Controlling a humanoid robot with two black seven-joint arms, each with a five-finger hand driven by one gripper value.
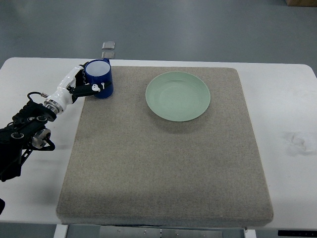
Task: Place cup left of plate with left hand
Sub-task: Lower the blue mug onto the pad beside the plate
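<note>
A blue cup (101, 74) with a white inside stands upright on the grey mat (163, 163) at its far left corner. A pale green plate (178, 95) lies on the mat to the right of the cup, a gap between them. My left hand (85, 85) comes in from the left edge and its white and black fingers (95, 88) wrap the cup's left side. The right arm is out of view.
The mat lies on a white table (287, 109). Two small clear square things (108, 49) lie on the floor beyond the table's far edge, behind the cup. A faint smudge (298, 142) marks the table at the right.
</note>
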